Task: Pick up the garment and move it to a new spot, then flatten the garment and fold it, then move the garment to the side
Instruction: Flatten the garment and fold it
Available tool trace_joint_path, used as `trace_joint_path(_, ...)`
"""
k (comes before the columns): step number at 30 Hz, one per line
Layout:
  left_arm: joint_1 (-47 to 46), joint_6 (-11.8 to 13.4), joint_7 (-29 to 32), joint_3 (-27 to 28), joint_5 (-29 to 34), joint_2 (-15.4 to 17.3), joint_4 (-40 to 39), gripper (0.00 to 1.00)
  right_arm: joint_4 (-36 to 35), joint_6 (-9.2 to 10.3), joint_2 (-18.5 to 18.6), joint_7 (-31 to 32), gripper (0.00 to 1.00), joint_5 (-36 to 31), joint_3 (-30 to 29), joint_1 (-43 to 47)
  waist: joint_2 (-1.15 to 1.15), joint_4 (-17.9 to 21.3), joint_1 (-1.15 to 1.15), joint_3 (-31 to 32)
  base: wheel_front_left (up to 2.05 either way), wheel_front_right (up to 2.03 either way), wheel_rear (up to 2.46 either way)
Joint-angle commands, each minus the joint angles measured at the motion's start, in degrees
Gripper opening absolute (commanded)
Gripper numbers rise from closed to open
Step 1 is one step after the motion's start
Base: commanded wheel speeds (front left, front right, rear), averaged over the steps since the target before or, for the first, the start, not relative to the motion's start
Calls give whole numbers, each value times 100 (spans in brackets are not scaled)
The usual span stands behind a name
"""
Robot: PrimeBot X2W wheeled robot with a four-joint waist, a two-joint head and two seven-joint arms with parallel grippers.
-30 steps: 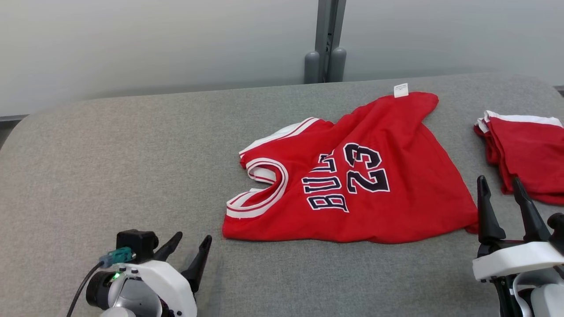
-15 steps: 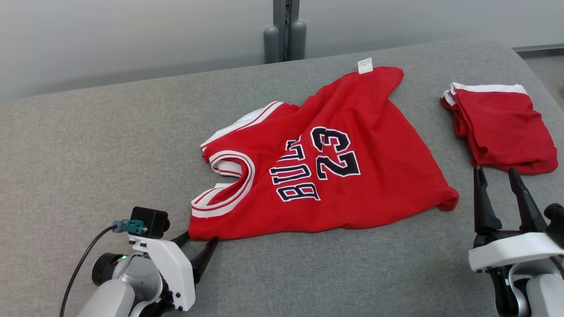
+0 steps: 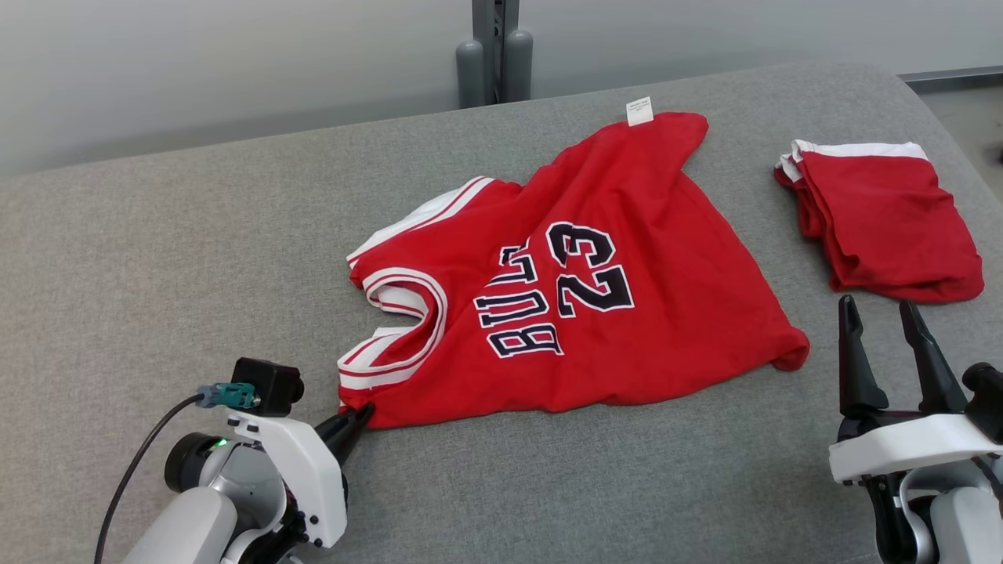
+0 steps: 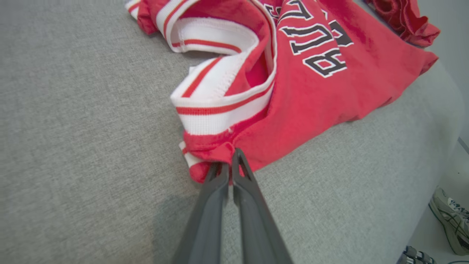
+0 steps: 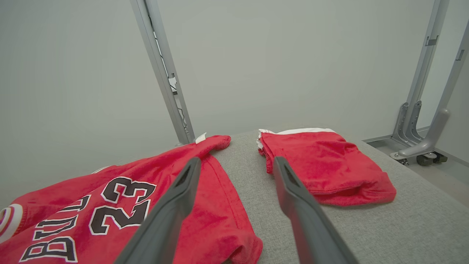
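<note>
One grey fabric-covered table [image 3: 157, 235] carries everything. Two red garments lie on it. The red sleeveless jersey with white trim and dark lettering [image 3: 627, 345] is spread mid-table, its long axis running from the neck opening at 8 o'clock to the hem at 2 o'clock in the head view. The one folded red pile with a white edge [image 3: 885, 227] sits well apart at 3 o'clock.

Of the two grippers, the left gripper [image 3: 362, 409] is the nearer. Its fingers are pinched together on the jersey's near shoulder corner, and the cloth fans away from it toward 1 o'clock. The right gripper [image 3: 876, 305] stands with its fingers apart and empty. The jersey's near hem corner is at about 9 o'clock from it.

One small white tag [image 3: 639, 110] marks the far hem corner at 12 o'clock.
</note>
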State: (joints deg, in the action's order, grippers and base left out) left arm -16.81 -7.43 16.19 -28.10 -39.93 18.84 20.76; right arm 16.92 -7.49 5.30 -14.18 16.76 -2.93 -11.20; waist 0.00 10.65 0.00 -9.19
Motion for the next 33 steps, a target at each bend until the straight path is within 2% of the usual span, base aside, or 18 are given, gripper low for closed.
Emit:
trace_joint_path(1, -81, -6, -23, -18, -53, 30, -36, 0, -2, -1, 10, -49, 100, 0, 5, -54, 0, -3, 0, 0, 0, 0, 0)
trace_joint_path(8, -349, -6, 63, -194, -762, 128, -767, 0, -12, -1, 4, -65, 100, -8, 28, -117, 0, 86, 0, -38, 0, 0, 0)
trace_joint_path(11, -623, -4, 104, -182, -851, 141, -944, 0, 14, -1, -5, -67, 100, -15, 28, -116, 0, 187, 0, -71, 0, 0, 0)
trace_joint_path(16, -1220, 142, 98, -180, -882, -309, -810, 0, 48, -1, -12, -75, 100, 19, 81, -197, 0, 391, 0, -209, 0, 0, 0)
trace_joint_path(23, -2303, 230, -82, -276, -660, -953, 139, 0, 83, -1, -49, -97, 100, 51, 220, -383, 0, 752, 0, -567, 0, 0, 0)
trace_joint_path(28, -3045, 201, -370, -234, -470, -1112, 1249, 0, 123, -1, -90, -112, 100, 105, 300, -531, 0, 1025, 0, -843, 0, 0, 0)
trace_joint_path(33, -3674, 135, -915, -222, -294, -1159, 2237, 0, 138, -1, -140, -115, 100, 160, 343, -647, 0, 1177, 0, -1034, 0, 0, 0)
